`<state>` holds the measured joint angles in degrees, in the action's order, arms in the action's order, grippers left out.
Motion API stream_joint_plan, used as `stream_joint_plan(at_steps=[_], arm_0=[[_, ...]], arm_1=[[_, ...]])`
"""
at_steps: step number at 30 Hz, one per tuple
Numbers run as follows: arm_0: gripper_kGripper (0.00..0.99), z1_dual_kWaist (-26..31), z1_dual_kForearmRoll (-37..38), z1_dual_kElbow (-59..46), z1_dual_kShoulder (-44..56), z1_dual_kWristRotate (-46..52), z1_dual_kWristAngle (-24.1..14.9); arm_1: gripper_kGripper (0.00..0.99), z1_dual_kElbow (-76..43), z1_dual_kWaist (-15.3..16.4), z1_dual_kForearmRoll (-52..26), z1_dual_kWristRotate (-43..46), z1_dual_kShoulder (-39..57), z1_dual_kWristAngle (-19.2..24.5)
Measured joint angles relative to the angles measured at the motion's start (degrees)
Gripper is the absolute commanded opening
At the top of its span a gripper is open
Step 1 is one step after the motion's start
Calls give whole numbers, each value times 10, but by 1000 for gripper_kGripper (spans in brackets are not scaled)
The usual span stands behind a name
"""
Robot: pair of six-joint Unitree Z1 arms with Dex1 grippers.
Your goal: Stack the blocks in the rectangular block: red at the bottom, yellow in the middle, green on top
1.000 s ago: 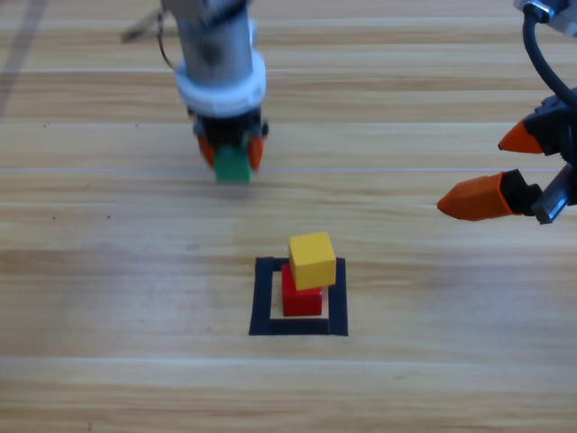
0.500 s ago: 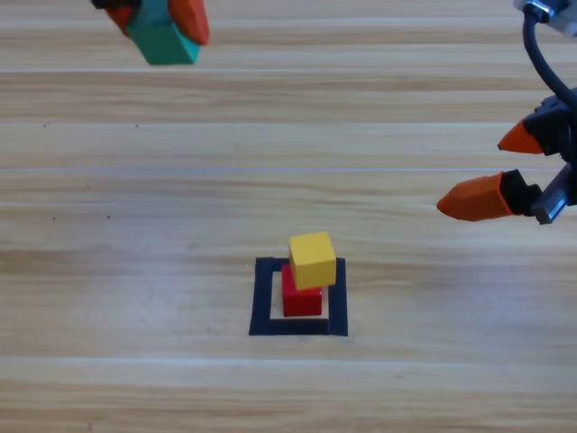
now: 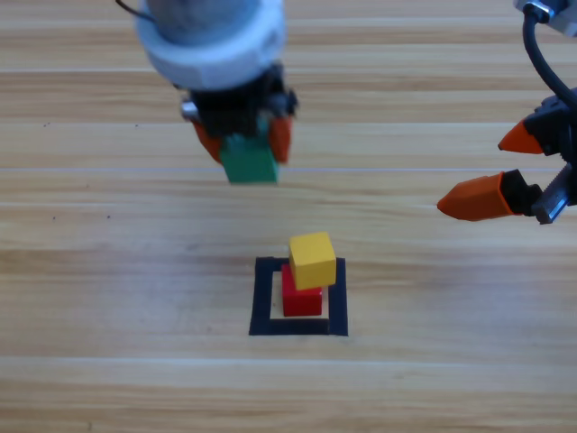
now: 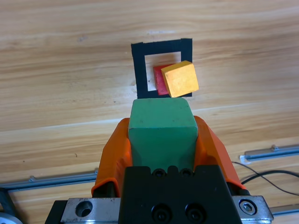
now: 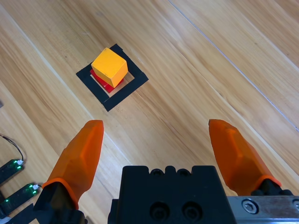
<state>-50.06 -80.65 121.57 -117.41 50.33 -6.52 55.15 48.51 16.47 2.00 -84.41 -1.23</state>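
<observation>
We have red (image 3: 301, 296) inside the rectangular block (image 3: 262, 298) with yellow (image 3: 312, 260) sitting skewed on top. Our left gripper (image 3: 245, 144) has its fingers clamped on green (image 3: 249, 161), up above the tabletop (image 3: 108, 271) short of the stack, so only the top block remains. Our right gripper (image 3: 505, 167) waits at the right edge, fingers apart.

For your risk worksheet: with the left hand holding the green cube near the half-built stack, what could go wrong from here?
1. The yellow cube sits twisted and offset on the red cube, so setting the green cube down may topple it.
2. The left hand may nudge the stack while releasing.
</observation>
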Motion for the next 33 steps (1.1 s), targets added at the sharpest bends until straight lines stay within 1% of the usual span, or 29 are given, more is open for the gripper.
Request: stream_joint_plan(at_steps=[8,18,33], arm_0=[[11,-18,0,2,-61,19,0],[14,-18,0,33,-101,10,32],[14,-18,0,43,-126,10,34]], arm_1=[[986,0,0,0,0,0,0],[986,0,0,0,0,0,0],[986,0,0,0,0,0,0]])
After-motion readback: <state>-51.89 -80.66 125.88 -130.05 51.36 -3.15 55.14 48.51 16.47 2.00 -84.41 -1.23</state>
